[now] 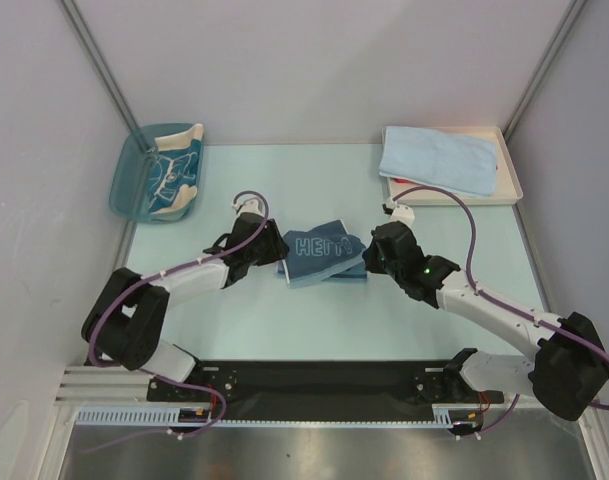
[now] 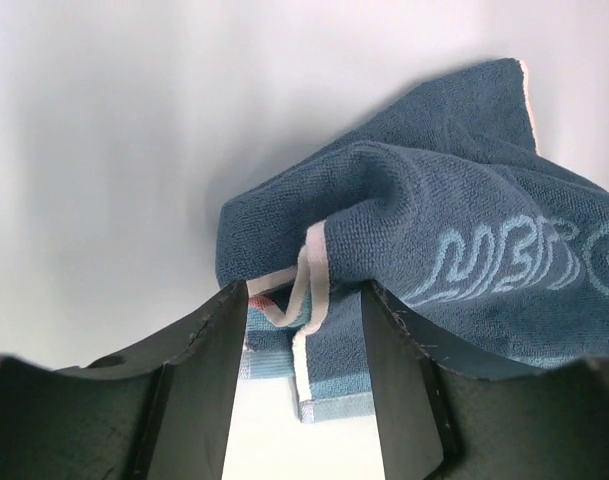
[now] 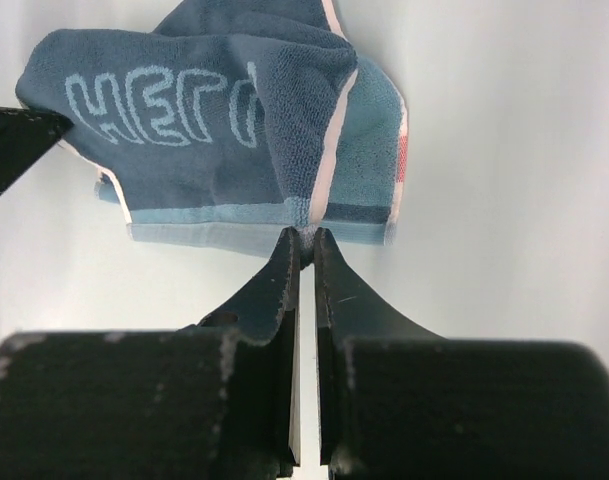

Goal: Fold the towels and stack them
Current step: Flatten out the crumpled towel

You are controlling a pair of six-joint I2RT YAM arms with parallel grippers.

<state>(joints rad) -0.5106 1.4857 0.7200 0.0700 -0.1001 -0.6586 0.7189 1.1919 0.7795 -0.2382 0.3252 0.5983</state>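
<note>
Robot lab cell, plain grey panel walls (image 1: 314,60), metal corner posts (image 1: 97,60), pale table (image 1: 314,320), bolted arm rail (image 1: 314,385).

Blue plastic bin (image 1: 126,182), cream tray (image 1: 508,172), pale table (image 1: 284,322)

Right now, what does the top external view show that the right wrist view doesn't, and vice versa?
Only top external: the blue bin at far left holding a blue towel with beige edges, and the light-blue towel on the cream tray at far right.
Only right wrist: the right tool pinching the near edge of the dark-blue towel, plus a red patch at its right edge.
Both: that lettered towel, crumpled on the table.
</note>
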